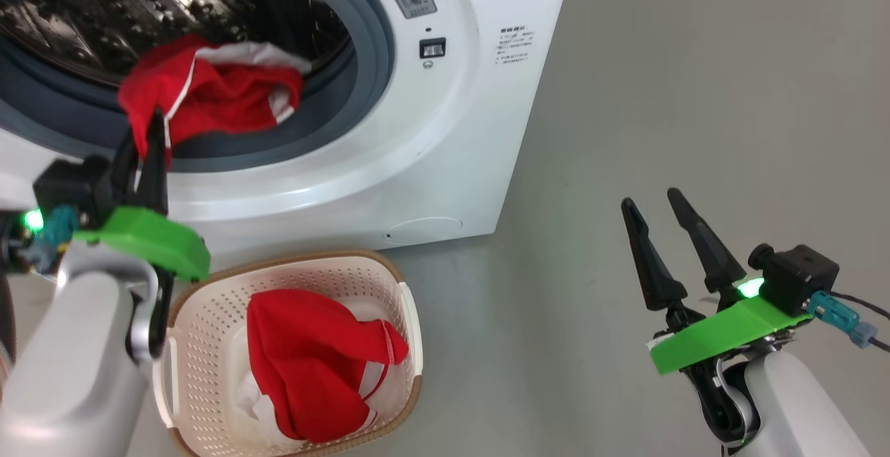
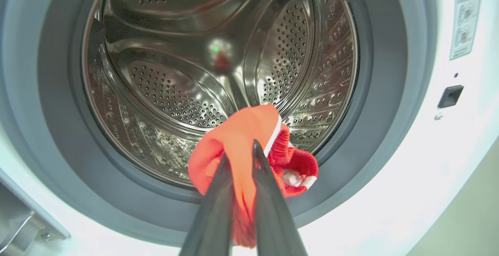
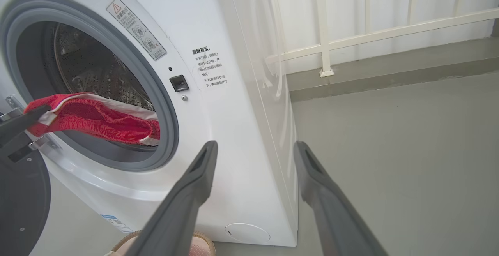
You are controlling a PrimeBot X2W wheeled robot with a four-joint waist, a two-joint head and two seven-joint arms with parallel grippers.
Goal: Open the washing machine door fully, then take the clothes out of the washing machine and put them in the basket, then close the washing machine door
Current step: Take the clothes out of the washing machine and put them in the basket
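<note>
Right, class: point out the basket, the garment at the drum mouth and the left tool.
basket (image 1: 212, 335), head view, bare perforated wall.
drum-mouth garment (image 1: 222, 95), head view, red middle fold.
left tool (image 2: 240, 149), left wrist view, midway between fingertips.

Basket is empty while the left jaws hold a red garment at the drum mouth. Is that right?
Not quite. The basket is not empty: the head view shows a red garment already lying in it. The rest stands: the left jaws are shut on another garment at the drum mouth.
</note>
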